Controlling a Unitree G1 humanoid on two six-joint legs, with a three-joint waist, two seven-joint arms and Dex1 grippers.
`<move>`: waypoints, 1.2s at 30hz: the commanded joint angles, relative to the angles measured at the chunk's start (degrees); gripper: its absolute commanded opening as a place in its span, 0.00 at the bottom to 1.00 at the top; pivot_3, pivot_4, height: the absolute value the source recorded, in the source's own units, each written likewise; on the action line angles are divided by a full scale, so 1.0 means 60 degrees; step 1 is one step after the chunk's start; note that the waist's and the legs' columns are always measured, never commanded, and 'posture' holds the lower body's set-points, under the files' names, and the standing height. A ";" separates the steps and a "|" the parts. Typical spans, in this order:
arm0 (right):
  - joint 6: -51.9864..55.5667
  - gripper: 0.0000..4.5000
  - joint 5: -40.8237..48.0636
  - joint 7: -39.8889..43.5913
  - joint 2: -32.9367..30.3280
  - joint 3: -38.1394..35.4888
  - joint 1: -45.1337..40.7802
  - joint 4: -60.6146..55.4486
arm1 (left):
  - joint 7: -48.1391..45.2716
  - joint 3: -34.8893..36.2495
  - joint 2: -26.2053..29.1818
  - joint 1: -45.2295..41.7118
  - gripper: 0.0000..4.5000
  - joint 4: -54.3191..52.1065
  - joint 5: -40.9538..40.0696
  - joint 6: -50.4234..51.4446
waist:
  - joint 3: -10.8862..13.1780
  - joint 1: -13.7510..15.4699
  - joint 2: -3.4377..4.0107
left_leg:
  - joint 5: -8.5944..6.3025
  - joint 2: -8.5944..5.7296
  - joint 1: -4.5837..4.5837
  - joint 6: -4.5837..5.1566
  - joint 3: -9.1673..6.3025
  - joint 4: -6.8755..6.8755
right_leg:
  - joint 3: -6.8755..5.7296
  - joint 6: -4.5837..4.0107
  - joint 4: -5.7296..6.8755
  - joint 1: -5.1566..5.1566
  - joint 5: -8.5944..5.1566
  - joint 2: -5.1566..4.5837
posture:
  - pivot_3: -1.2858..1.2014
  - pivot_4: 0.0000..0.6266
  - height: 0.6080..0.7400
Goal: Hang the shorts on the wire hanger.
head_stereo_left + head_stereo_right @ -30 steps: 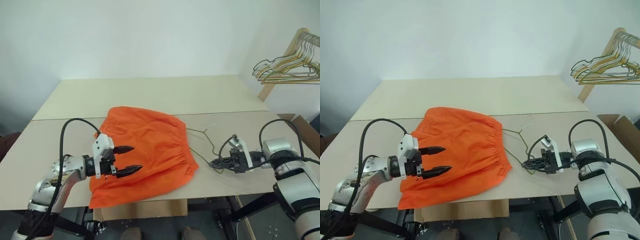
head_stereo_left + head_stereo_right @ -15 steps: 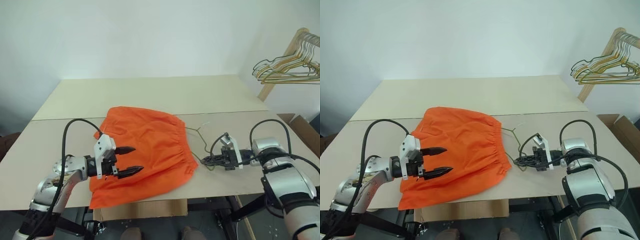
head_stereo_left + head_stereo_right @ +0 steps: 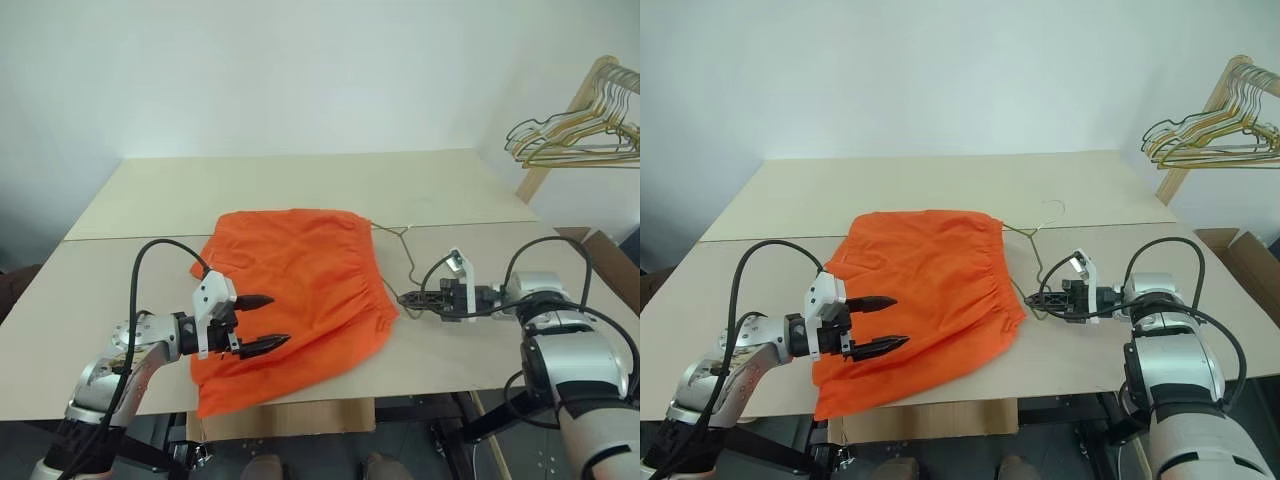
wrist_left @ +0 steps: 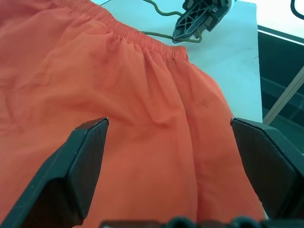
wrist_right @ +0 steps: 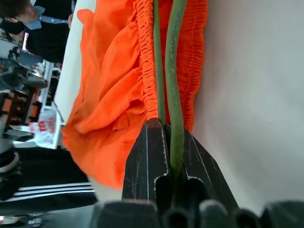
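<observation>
While the shorts (image 3: 295, 305) lie spread flat near the front edge of the counter (image 3: 300, 190), the head views show the wire hanger (image 3: 1035, 250) lying just beside the gathered waistband, its hook pointing toward the far side. The right gripper (image 3: 1042, 298) has its fingers pinched shut on the hanger's wire close to the waistband, apparently so that the wire can be steered into the garment's opening. The left gripper (image 3: 266, 322) hovers over the near part of the orange fabric with its fingers spread wide and nothing between them, probably waiting to pin or lift the cloth. A bunch of spare hangers (image 3: 570, 135) hangs on a wooden rack at the far right, well apart from the work.

From the left wrist, the two wide-open fingers (image 4: 83, 161) frame the shorts' wrinkled fabric, and beyond the elastic band the right gripper shows, closed on the olive wire at the edge of the cloth.

From the right wrist, the closed fingers (image 5: 149, 161) clamp a strand of green wire, which runs along the ruffled waistband, touching or nearly touching it; whether any wire has already gone inside the shorts cannot be told. A person stands in the background on the near side of the counter.
</observation>
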 commanded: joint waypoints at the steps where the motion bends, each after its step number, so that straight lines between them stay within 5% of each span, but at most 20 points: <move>1: -0.1973 0.00 -0.0049 -0.0360 0.0098 -0.0402 0.0322 -0.1175 | -0.0022 0.0106 0.0048 -0.0264 0.99 -0.0127 0.0014 -0.0283 | 0.0000 -0.0009 0.0001 | 0.0000 0.0000 0.0000 0.0000 0.0001 0.0000 | 0.0001 0.0000 0.0003 -0.0001 0.0000 0.0000 | 0.56 0.00 1.00; 7: -0.3747 0.00 -0.0403 -0.0520 0.0120 -0.0217 0.1051 -0.2794 | -0.0080 0.0629 0.0112 -0.1130 0.99 0.0081 -0.0340 -0.0336 | 0.0002 -0.0013 0.0004 | 0.0001 0.0001 -0.0001 -0.0001 0.0000 0.0000 | 0.0001 0.0000 0.0004 -0.0003 0.0000 0.0000 | 0.56 0.00 1.00; 16: -0.4128 0.00 -0.0609 -0.0549 -0.0038 0.0117 0.1571 -0.5350 | -0.1280 0.1423 0.0723 -0.5296 0.99 0.2809 -0.0766 -0.0658 | 0.0003 -0.0016 0.0003 | 0.0003 -0.0001 -0.0003 -0.0005 -0.0006 0.0000 | -0.0004 0.0000 0.0001 -0.0002 0.0000 0.0001 | 0.56 0.00 1.00; 26: -0.4143 0.00 -0.0964 -0.1018 -0.0103 0.0789 0.1925 -0.7500 | -0.5461 -0.1000 0.1121 -1.0153 0.99 0.9730 0.1633 -0.3414 | 0.0005 -0.0032 0.0007 | 0.0008 -0.0007 -0.0016 -0.0011 -0.0005 0.0004 | -0.0010 0.0002 -0.0006 -0.0009 -0.0002 0.0010 | 0.55 0.00 1.00; 36: -0.3235 0.00 -0.0895 -0.1344 -0.0198 0.1082 0.2125 -0.9126 | -0.5614 -0.3908 0.0723 -1.1743 0.99 1.2467 0.1944 -0.5231 | 0.0008 -0.0048 0.0004 | 0.0005 -0.0005 -0.0129 -0.0005 -0.0017 0.0025 | -0.0011 0.0005 0.0009 -0.0107 -0.0003 0.0010 | 0.54 0.00 1.00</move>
